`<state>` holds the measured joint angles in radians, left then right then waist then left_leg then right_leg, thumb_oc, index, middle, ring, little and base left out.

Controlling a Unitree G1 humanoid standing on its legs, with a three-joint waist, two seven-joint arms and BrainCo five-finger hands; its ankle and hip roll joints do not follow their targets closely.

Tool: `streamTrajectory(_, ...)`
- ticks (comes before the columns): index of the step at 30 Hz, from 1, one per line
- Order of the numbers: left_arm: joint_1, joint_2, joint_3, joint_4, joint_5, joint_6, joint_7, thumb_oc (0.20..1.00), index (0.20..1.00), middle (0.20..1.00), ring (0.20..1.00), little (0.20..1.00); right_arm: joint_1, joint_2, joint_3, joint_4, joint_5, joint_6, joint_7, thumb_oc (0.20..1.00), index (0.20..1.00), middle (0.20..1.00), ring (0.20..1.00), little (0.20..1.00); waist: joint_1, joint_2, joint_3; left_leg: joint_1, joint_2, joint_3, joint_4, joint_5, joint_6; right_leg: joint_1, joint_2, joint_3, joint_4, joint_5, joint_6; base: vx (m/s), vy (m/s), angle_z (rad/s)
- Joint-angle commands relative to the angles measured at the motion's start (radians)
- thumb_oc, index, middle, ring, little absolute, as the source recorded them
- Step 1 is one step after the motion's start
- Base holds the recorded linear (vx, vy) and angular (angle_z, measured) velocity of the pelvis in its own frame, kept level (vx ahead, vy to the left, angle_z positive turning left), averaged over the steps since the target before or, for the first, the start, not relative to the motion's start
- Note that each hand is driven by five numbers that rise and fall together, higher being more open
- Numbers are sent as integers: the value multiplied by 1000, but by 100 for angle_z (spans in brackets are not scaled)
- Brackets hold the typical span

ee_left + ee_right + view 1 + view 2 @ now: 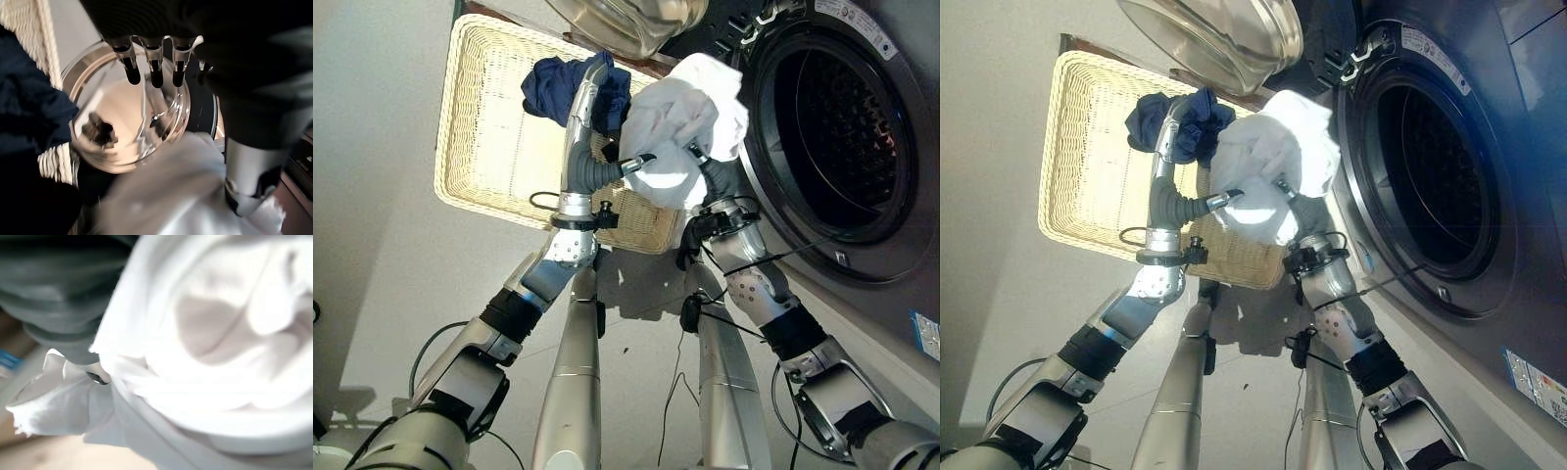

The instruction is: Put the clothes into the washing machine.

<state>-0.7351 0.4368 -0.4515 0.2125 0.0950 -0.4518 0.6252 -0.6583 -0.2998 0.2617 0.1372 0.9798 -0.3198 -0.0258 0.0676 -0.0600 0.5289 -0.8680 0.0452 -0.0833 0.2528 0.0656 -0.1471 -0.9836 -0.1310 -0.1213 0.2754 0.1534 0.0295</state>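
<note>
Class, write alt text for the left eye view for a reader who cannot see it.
The right hand lifts a bunched white garment beside the washing machine, whose round door is open. Behind it, a navy garment lies in a wicker basket.

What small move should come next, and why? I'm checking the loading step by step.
Probably carry the bunched white cloth sideways into the round dark drum opening of the grey washing machine. The right hand is at the bundle, which sits raised beside the open door, above the cream wicker basket; the dark blue garment lies there.
</note>
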Motion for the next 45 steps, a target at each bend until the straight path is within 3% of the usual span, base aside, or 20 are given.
streamTrajectory(1,-6,-13,49,-83,-69,-96,-21,1000,1000,1000,1000,1000,-7,-9,-27,-168,46,-110,68,200,200,200,200,200,-28,74,-9,-4,-119,22,-72,66,92,27,62,-66,17,2,121,0,0,0)
streamTrajectory(9,15,-12,88,-50,-134,-117,-10,1000,1000,1000,1000,1000,5,-9,-109,-195,124,-173,124,200,200,200,200,200,-35,71,-9,3,-117,24,-77,63,91,35,64,-61,10,1,122,0,0,0)
streamTrajectory(14,12,-2,102,7,-114,-128,68,1000,1000,1000,1000,1000,7,-19,-151,-157,185,-183,108,200,200,200,200,200,-41,68,-9,11,-110,32,-78,60,86,43,65,-59,7,1,125,0,0,0)
streamTrajectory(18,-25,18,104,114,-84,-111,165,1000,1000,1000,1000,1000,-10,-56,-179,-31,224,-134,37,200,200,200,200,200,-47,68,-9,11,-104,39,-79,60,79,42,65,-57,6,1,127,0,0,0)
streamTrajectory(24,-118,46,57,311,-57,-71,249,1000,1000,1000,1000,1000,-71,-144,-152,268,287,-48,30,200,200,200,200,200,-56,67,-9,0,-95,52,-78,64,68,29,69,-53,5,5,126,0,7,-1)
streamTrajectory(32,-212,59,-7,466,-92,-25,260,1000,1000,1000,1000,1000,-191,-225,-89,544,317,-18,-79,200,200,200,200,200,-52,71,-9,-12,-91,54,-77,66,62,18,71,-52,5,9,123,12,10,-3)
streamTrajectory(34,-239,78,-25,512,-114,-10,247,1000,1000,1000,1000,1000,-267,-281,-100,664,383,-16,-132,200,200,200,200,200,-46,73,-9,-12,-90,50,-75,62,62,16,75,-51,8,7,122,0,0,0)
streamTrajectory(37,-239,106,-48,545,-104,17,249,1000,1000,1000,1000,1000,-342,-355,-123,718,433,-90,-230,200,200,200,200,200,-42,69,-9,-17,-85,42,-60,50,62,16,75,-51,14,6,125,8,-28,1)
streamTrajectory(38,-223,128,-60,553,-81,45,262,1000,1000,1000,1000,1000,-376,-402,-130,710,394,-191,-325,200,200,200,200,200,-42,59,-9,-23,-82,34,-48,41,63,16,78,-51,18,5,126,8,-45,1)
streamTrajectory(39,-220,132,-61,553,-76,50,266,1000,1000,1000,1000,1000,-381,-407,-129,706,386,-213,-345,200,200,200,200,200,-42,57,-9,-24,-81,34,-46,39,63,16,79,-52,17,5,126,2,-43,-2)
streamTrajectory(41,-192,170,-71,569,-25,89,291,1000,1000,1000,1000,1000,-427,-480,-151,665,276,-337,-499,200,200,200,200,200,-47,44,-9,-22,-75,32,-42,30,63,20,87,-51,19,3,125,-2,-9,-4)
streamTrajectory(44,-192,196,-71,596,-12,106,298,1000,1000,1000,1000,1000,-443,-515,-160,622,150,-361,-632,200,200,200,200,200,-56,36,-9,-17,-71,35,-42,27,63,25,94,-45,15,4,125,-2,25,-7)
streamTrajectory(45,-212,222,-77,629,19,137,295,1000,1000,1000,1000,1000,-464,-547,-156,597,81,-361,-728,200,200,200,200,200,-64,28,-9,-12,-68,38,-42,24,62,30,99,-40,12,3,125,-8,59,-3)
